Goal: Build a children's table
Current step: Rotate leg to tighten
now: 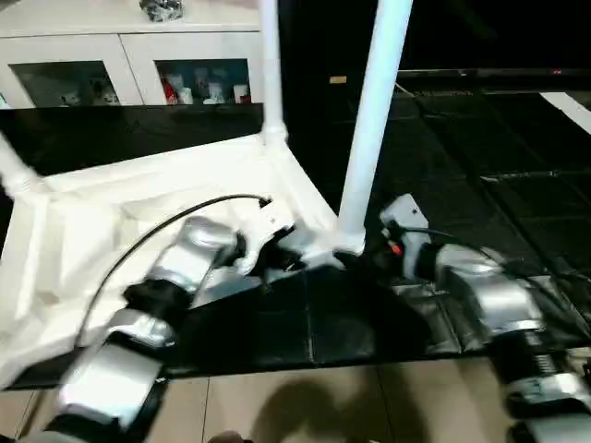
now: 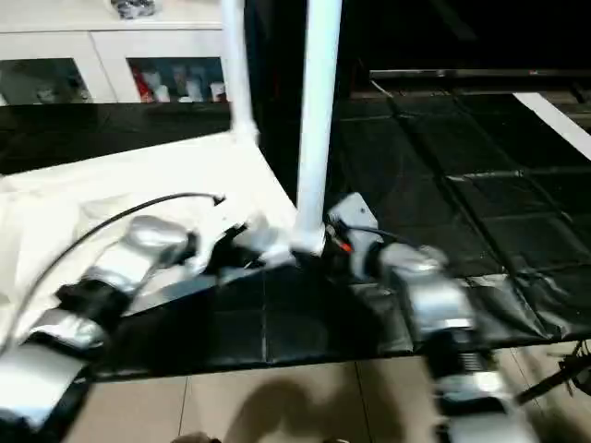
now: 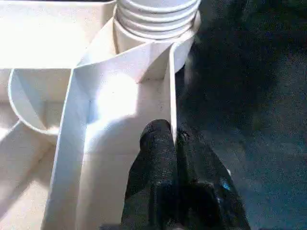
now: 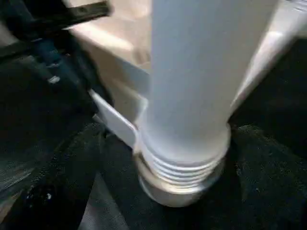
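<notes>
We see the white tabletop (image 1: 138, 231) lying underside up on a black mat (image 1: 443, 148), its ribs and round corner sockets exposed. 3 legs stand in its corners: the near leg (image 1: 374, 120) rises from the corner closest to the grippers, a second leg (image 1: 270, 65) stands at the far corner, and a third leg (image 1: 14, 166) shows at the left edge. In the left wrist view, the left gripper (image 3: 176, 143) is pinched shut on the tabletop's thin outer wall just beside the near socket (image 3: 158, 33), where the leg's threaded end sits. The right gripper (image 1: 392, 242) sits just beside the base of the near leg; its fingers stand well apart. A white glass-door cabinet (image 1: 129, 65) stands behind.
</notes>
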Available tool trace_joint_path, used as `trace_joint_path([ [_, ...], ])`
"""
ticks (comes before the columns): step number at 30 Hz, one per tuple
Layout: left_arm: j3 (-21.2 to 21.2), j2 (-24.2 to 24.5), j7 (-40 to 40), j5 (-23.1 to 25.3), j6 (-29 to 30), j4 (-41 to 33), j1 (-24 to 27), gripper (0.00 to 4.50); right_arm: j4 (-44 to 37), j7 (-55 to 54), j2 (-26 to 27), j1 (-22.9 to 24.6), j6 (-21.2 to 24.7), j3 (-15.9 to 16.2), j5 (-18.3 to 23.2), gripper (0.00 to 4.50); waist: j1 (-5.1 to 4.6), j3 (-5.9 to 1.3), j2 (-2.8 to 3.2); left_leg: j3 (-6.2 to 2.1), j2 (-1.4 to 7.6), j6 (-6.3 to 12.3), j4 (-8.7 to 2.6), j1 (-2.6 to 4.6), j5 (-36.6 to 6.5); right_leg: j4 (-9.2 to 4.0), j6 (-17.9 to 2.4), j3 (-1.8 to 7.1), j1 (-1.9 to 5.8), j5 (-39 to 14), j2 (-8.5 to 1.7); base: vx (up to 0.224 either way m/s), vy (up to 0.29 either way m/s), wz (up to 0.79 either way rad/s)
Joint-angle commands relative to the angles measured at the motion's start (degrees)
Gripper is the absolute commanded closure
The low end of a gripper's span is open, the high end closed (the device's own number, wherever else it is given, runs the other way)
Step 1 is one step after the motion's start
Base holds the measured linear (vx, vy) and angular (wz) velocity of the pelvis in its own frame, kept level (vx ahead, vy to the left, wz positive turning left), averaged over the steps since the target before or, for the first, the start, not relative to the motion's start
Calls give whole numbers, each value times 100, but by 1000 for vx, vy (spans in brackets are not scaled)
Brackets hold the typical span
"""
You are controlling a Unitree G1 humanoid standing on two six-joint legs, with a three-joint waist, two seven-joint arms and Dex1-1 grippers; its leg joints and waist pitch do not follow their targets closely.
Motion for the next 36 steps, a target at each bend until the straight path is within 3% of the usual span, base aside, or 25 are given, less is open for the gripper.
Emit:
trace_joint_path([
  [1,-329,113,-718,32,-453,-219,-54,450,-229,753,-219,5,-176,156,217,6,32,-466,-15,-28,154,478,-319,85,-1169,-461,-923,313,346,-1683,-426,0,0,0],
  [2,-384,167,-855,56,-562,-201,-53,450,-268,990,-309,10,-241,190,259,6,28,-453,-29,-21,170,485,-333,80,-1176,-464,-914,326,350,-1693,-416,0,0,0],
  [3,-434,212,-1018,58,-670,-183,-43,450,-313,1270,-421,23,-258,269,301,6,78,-454,-17,-13,194,463,-331,129,-1219,-458,-979,339,299,-1625,-419,0,0,0],
  [6,-570,311,-1315,97,-922,-195,-8,450,-322,1710,-592,8,-287,458,306,6,135,-465,-50,-16,192,463,-331,83,-1111,-411,-1038,354,339,-1467,-434,0,0,0],
  [12,-723,444,-1741,70,-1165,-266,11,450,-167,2080,-644,-99,-390,659,254,6,194,-464,-50,-22,185,419,-330,79,-1077,-425,-956,344,334,-1675,-454,0,0,0],
  [13,-726,447,-1749,70,-1171,-267,11,450,-162,2084,-643,-102,-392,662,254,6,190,-467,-74,-19,183,418,-330,75,-1074,-424,-947,342,337,-1696,-453,0,0,0],
  [26,-785,480,-1895,94,-1378,-193,-19,450,115,2120,-476,-191,-645,801,163,123,198,-469,-75,-19,183,406,-330,70,-1015,-415,-903,342,327,-1721,-448,0,0,0],
  [36,-785,444,-1859,104,-1417,-140,-27,450,235,2095,-436,-200,-794,892,103,176,198,-473,-68,-20,181,414,-327,67,-985,-403,-921,345,333,-1655,-444,0,0,0],
])
